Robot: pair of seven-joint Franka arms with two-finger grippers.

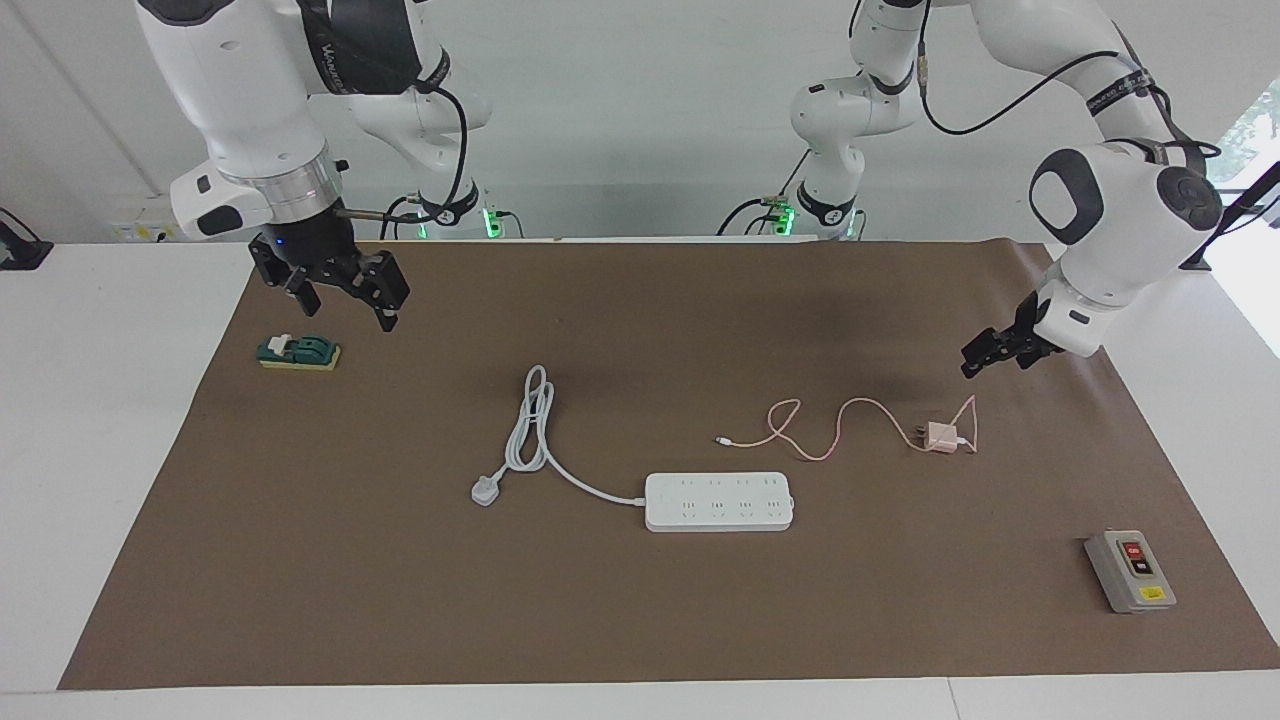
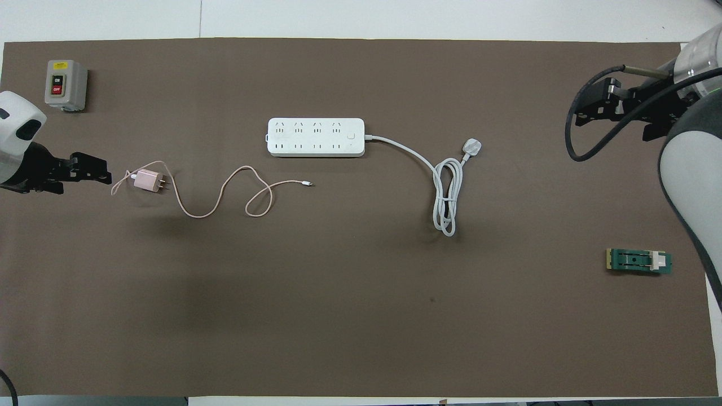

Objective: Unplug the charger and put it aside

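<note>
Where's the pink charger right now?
The charger lies on the brown mat toward the left arm's end, unplugged, nearer the robots than the power strip.

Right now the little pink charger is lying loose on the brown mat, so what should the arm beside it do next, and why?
Probably just draw the left tool up and back toward its base. The pink charger already lies on the mat, unplugged and apart from the white power strip, and the open tool hangs above it holding nothing. The right tool waits above the mat's other end.

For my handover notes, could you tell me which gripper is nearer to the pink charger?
Left. The left gripper hangs open just beside the charger; the right gripper is up over the mat's other end.
</note>
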